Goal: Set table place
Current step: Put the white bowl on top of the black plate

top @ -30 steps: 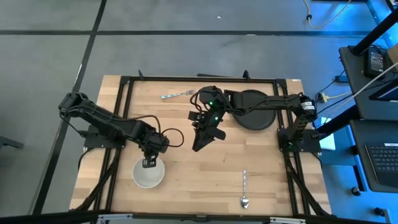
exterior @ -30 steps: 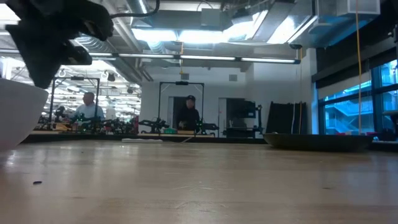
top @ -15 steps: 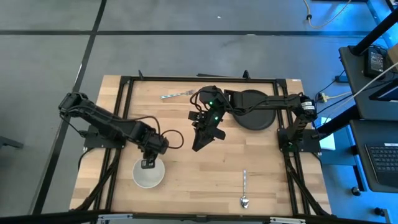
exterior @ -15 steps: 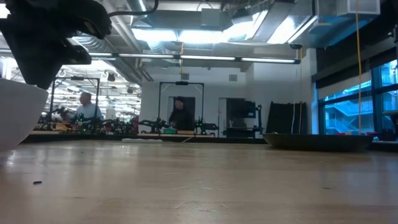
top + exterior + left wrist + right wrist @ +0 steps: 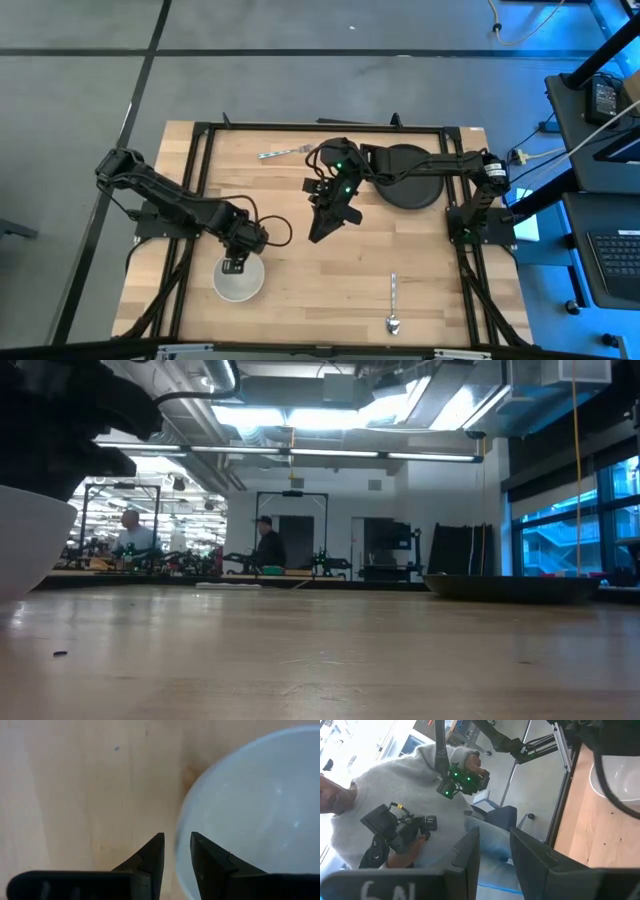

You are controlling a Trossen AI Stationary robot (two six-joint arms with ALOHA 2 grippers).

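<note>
The white bowl [image 5: 239, 280] stands on its base on the pale wood table [image 5: 300, 290], near the near left corner. My left gripper [image 5: 233, 265] points down over the bowl's far rim. It is open, with one finger [image 5: 154, 851] outside the bowl's rim [image 5: 178, 827] and the other [image 5: 202, 852] inside. My right gripper [image 5: 322, 230] hangs open and raised over mid-table, holding nothing [image 5: 492, 842]. The black plate [image 5: 410, 178] lies at the far right, the fork [image 5: 283, 153] at the far edge and the spoon [image 5: 393, 305] near the front.
Black frame rails [image 5: 200, 150] run along the table's edges. The right arm reaches over the plate's far left part. In the low view the bowl [image 5: 25, 540] stands at the left and the plate [image 5: 515, 588] at the right. A person in a grey top [image 5: 395, 795] shows beyond the table.
</note>
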